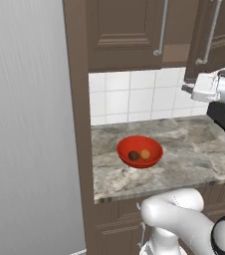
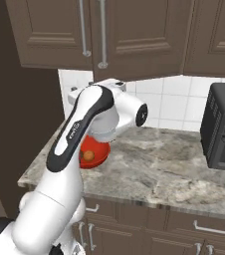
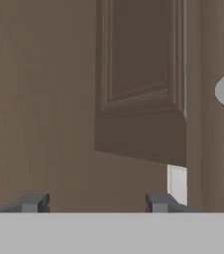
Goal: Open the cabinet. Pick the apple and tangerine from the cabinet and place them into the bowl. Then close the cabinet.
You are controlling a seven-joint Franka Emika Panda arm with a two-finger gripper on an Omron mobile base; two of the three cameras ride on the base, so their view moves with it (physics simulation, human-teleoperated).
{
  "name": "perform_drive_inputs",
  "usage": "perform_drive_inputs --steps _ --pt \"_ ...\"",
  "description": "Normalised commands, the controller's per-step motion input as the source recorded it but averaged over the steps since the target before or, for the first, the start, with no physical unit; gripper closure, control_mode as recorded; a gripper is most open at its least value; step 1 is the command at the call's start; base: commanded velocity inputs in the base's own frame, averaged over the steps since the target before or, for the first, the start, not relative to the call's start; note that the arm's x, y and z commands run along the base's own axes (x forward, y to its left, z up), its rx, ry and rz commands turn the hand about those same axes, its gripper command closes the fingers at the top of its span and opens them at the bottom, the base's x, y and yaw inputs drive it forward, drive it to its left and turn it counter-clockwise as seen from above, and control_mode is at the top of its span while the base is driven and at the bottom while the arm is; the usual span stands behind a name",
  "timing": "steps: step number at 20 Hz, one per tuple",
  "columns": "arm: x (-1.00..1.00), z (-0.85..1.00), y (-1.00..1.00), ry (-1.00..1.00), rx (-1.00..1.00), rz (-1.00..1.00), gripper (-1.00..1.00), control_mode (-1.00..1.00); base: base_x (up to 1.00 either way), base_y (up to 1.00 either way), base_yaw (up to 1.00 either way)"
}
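The cabinet across the top of the right base frame has one door ajar — closing it is the step in hand. On the countertop, the bowl holds apple and tangerine. The claw is spread, empty; next, push that door shut.

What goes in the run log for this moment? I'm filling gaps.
apple in bowl | tangerine in bowl | gripper open, empty, facing cabinet | right door ajar
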Motion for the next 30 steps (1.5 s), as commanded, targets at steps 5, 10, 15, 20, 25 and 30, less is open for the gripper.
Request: perform_drive_inputs --steps 5,10,15,20,25,30 --pt "1.0 -0.06 0.05 0.13 0.13 -0.05 -1.0 -1.0 0.0 0.0 0.0" --pt "1.0 0.14 0.0 0.42 0.08 -0.09 -1.0 -1.0 0.0 0.0 0.0" --pt "1.0 0.15 -0.01 0.57 0.12 -0.06 -1.0 -1.0 0.0 0.0 0.0" --pt "1.0 -0.06 -0.22 0.44 0.1 -0.04 -1.0 -1.0 0.0 0.0 0.0" --pt "1.0 -0.69 -0.51 0.22 0.04 -0.02 -1.0 -1.0 0.0 0.0 0.0" --pt "1.0 -1.0 -0.31 -0.05 -0.03 0.0 -1.0 -1.0 0.0 0.0 0.0"
